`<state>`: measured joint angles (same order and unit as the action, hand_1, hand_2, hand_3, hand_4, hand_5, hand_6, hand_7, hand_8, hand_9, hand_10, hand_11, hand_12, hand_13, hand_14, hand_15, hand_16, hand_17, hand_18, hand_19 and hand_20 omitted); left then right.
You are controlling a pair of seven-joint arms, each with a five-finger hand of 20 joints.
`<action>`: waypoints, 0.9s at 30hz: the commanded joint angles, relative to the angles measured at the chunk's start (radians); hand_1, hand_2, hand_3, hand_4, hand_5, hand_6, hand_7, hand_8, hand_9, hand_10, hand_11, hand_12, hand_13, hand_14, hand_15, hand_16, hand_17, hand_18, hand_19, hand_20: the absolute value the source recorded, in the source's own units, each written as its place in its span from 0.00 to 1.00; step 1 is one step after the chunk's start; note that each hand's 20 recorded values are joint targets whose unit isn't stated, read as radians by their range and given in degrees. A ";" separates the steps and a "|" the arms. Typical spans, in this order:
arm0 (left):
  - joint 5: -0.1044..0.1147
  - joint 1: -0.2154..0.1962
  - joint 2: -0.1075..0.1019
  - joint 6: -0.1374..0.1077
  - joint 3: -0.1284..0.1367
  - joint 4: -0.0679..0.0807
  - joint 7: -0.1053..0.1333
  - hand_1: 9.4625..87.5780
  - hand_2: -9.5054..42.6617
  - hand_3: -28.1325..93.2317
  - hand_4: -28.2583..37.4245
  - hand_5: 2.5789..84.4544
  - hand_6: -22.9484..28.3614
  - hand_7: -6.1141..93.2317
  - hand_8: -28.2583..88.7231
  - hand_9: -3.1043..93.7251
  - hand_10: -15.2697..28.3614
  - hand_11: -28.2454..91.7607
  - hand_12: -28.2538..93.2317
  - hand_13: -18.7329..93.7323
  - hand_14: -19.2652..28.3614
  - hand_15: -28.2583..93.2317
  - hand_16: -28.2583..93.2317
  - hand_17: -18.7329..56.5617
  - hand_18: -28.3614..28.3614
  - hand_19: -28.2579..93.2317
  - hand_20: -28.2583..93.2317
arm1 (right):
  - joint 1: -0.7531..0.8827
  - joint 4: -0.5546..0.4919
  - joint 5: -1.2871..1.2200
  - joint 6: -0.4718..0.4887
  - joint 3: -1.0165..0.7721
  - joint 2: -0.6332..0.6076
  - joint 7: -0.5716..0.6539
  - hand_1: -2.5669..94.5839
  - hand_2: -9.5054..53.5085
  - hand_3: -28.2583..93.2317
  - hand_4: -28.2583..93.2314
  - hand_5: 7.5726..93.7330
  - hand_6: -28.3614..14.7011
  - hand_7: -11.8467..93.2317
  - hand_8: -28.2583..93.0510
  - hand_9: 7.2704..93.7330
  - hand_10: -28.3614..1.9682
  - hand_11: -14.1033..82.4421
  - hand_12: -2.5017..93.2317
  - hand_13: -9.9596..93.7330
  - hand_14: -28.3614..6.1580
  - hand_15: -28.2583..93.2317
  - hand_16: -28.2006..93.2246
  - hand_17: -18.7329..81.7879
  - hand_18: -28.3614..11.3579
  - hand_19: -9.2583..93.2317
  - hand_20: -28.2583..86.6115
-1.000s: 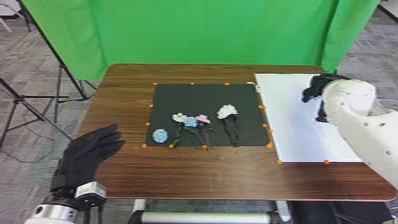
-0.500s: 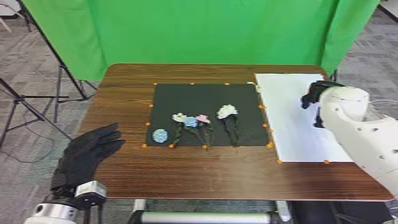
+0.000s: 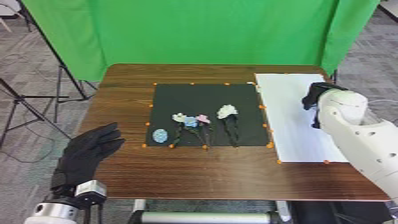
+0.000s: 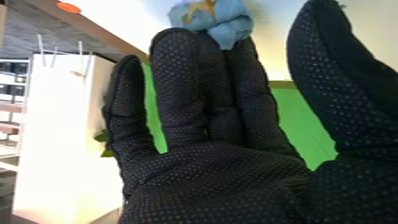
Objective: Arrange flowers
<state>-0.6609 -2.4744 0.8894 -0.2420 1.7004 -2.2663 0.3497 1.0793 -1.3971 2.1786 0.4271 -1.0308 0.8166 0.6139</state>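
Likely at picking, the right hand (image 4: 213,175), open and seemingly empty, should next grasp the blue flower (image 4: 231,25); the left hand (image 3: 82,152) is open, empty.

Head view: green cloth (image 3: 213,35); brown table (image 3: 178,175) with darker grain; black mat (image 3: 204,97); white sheet (image 3: 289,135); orange markers (image 3: 279,161); white (image 3: 227,111), pink (image 3: 202,118) and pale blue blossoms (image 3: 191,121); light blue, speckled oval (image 3: 160,135); black left hand (image 3: 80,152). Right wrist view: blue flower (image 4: 202,17), yellow-ochre patch; right hand (image 3: 317,95) black, stippled with pale dots.
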 commanded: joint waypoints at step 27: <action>-0.012 -0.003 0.008 0.023 0.009 -0.001 -0.038 0.24 0.28 0.89 0.18 0.52 0.71 0.24 0.16 0.42 0.85 0.52 0.31 0.41 1.00 0.77 0.11 0.13 0.91 0.73 0.33 | 0.084 -0.050 0.093 -0.112 0.063 -0.038 0.059 0.60 0.00 0.84 0.00 0.73 0.72 0.58 0.24 0.94 0.80 0.34 0.42 0.83 0.76 0.83 0.47 0.46 0.13 0.90 0.58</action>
<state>-0.6728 -2.4611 0.8975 -0.2253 1.7016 -2.2632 0.3213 1.1500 -1.4258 2.2807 0.3119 -0.9718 0.7697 0.7121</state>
